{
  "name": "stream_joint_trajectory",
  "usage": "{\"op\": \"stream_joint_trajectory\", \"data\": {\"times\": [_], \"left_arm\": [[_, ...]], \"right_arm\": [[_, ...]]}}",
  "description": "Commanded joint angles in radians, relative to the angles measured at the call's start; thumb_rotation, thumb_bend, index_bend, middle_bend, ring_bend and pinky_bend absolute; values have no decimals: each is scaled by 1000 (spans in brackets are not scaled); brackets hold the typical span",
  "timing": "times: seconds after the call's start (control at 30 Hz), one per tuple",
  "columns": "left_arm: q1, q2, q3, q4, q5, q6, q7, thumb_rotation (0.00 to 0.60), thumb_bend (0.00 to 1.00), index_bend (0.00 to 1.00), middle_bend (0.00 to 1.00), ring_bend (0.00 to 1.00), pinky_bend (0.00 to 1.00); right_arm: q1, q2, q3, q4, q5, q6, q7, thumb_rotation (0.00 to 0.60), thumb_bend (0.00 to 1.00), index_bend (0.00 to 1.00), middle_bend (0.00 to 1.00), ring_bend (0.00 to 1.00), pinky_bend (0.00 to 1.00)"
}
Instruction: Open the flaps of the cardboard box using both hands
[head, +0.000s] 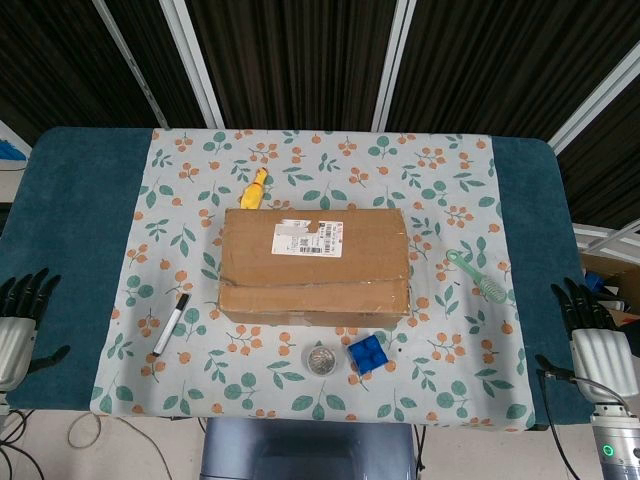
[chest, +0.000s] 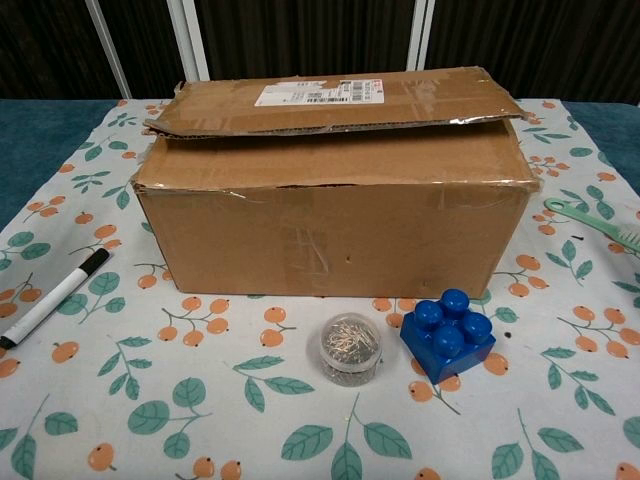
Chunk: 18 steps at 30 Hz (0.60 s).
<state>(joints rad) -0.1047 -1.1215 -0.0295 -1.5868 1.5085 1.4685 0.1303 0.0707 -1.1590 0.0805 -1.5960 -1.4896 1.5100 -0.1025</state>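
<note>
A brown cardboard box (head: 314, 264) (chest: 330, 195) stands in the middle of the floral cloth, its top flaps lying down. The far flap (chest: 335, 100), with a white shipping label, rests slightly raised over the near flap. My left hand (head: 20, 325) is at the table's left edge, far from the box, fingers spread and holding nothing. My right hand (head: 598, 345) is at the right edge, likewise spread and holding nothing. Neither hand shows in the chest view.
In front of the box sit a blue toy brick (head: 367, 353) (chest: 447, 334) and a small clear jar of pins (head: 321, 360) (chest: 351, 349). A black marker (head: 171, 323) (chest: 52, 298) lies left, a green brush (head: 476, 276) (chest: 595, 222) right, a yellow toy (head: 254, 189) behind.
</note>
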Motion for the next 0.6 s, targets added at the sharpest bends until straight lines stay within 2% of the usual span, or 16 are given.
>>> {"op": "stream_joint_trajectory", "data": {"times": [0.03,0.6], "left_arm": [[-1,0,0,1,-2,-3,1,600,0,0,0,0,0],[-4,2,3,-4,5,-4,7,600,0,0,0,0,0]], "right_arm": [[0,0,-1,0,1,-2,0,600,71,0,0,0,193],[-2,6,-5,-1,2,-9,-2,600,73,0,0,0,193]]}}
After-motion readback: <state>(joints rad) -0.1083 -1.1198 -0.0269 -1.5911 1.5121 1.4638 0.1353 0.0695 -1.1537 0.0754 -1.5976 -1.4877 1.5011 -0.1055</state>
